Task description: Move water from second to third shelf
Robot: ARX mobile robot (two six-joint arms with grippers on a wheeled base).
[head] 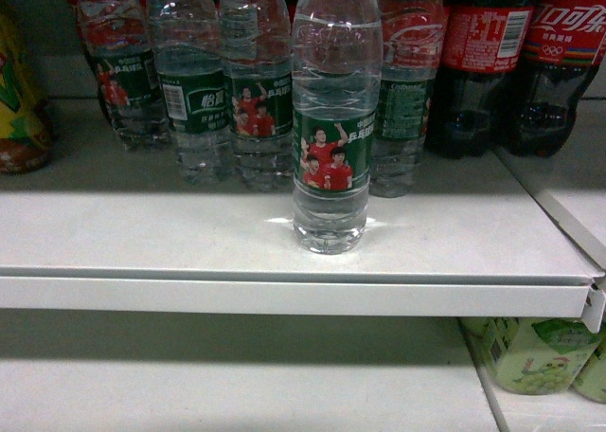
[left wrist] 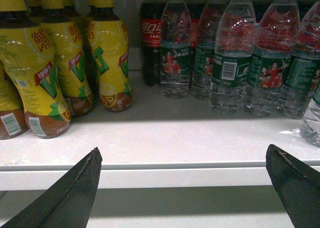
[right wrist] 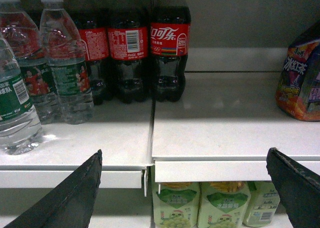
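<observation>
Head view: the camera faces a white shelf (head: 284,233) head-on from close range, tilted slightly down, with one water bottle (head: 329,119) standing forward of centre and the row behind it cut off at 12 o'clock.

Left wrist view: the camera sits at about shelf-edge height, just in front of the shelf, looking level and inward; the fingers (left wrist: 70,193) of the left pincer (left wrist: 182,188) frame the picture at 7 and 5 o'clock.

Right wrist view: same height and heading, set further right; the right pincer (right wrist: 185,190) frames it likewise.

All three views share the water row and the cola bottles (right wrist: 170,53); the shelf's front lip appears in each.
</observation>
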